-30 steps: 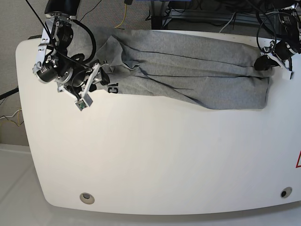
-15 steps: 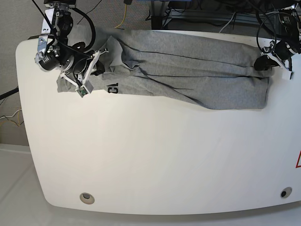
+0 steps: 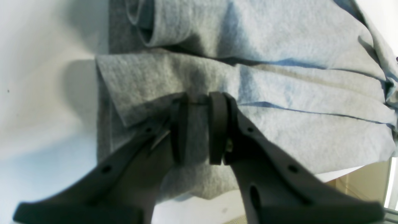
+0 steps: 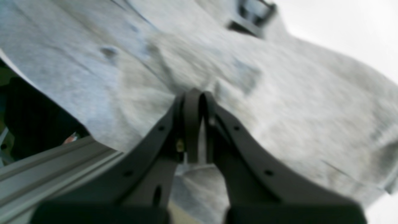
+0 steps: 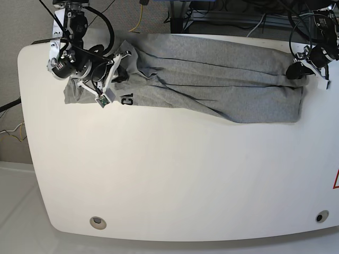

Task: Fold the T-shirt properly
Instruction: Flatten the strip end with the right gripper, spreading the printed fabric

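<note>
The heather-grey T-shirt [image 5: 212, 79] lies in a long creased band across the far part of the table. A scrap of black lettering [image 5: 126, 99] shows near its left end. In the base view my right gripper [image 5: 125, 54] is over the shirt's far left corner. In the blurred right wrist view its fingers [image 4: 193, 102] are pressed together, with fabric [image 4: 279, 102] bunched at their tips. My left gripper [image 5: 294, 69] is at the shirt's right end. In the left wrist view it [image 3: 199, 99] is a little open over the grey cloth [image 3: 279, 93] near the hem.
The white table [image 5: 175, 174] runs wide toward the near edge, with round holes [image 5: 97, 222] at its front corners. Cables [image 5: 139, 16] and a metal frame [image 5: 233, 16] lie beyond the far edge. A grey rail [image 4: 56, 168] shows under the shirt's edge.
My right arm has swung up and to the right, toward the middle of the shirt, uncovering the cloth lying flat at its left end. The left arm has stayed put.
</note>
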`<state>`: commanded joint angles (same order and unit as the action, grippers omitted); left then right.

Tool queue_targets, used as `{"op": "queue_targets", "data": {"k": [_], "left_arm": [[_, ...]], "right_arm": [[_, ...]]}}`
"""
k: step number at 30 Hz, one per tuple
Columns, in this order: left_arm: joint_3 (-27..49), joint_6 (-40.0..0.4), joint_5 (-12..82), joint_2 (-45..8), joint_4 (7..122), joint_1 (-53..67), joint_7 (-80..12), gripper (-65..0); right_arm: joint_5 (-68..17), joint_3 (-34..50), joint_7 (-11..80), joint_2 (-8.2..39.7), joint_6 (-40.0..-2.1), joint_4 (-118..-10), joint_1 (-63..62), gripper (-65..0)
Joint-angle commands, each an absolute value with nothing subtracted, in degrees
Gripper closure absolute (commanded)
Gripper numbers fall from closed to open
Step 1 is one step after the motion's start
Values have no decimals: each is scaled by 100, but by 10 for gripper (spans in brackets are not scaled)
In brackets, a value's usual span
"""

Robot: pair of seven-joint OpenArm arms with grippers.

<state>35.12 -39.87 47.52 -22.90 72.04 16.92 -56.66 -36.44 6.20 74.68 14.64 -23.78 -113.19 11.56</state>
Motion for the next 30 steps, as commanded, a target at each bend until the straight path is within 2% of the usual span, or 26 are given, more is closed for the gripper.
{"op": "queue_targets", "data": {"k": [4,8,18,30], "left_arm": [[3512,-3987,4752,-2290,7196,1692,-5666,-109],[3512,-3987,4752,-2290,7196,1692,-5666,-109],[3503,-3987,4752,-2290,7196,1692,-5666,-109],[3503,-3987,4752,-2299,7196,1692,-5666,-109]], "right_arm": [[-3644,321,7204,1481,-2114,-11116,1156,-24],[-3644,57,6870,1516,-2026,-10695,1156,-24],[-3451,-470,5974,1684,-2026,-9596,1112,-24],[-2659,-558,5921,1446,-2079,-9464,848,-24]]}}
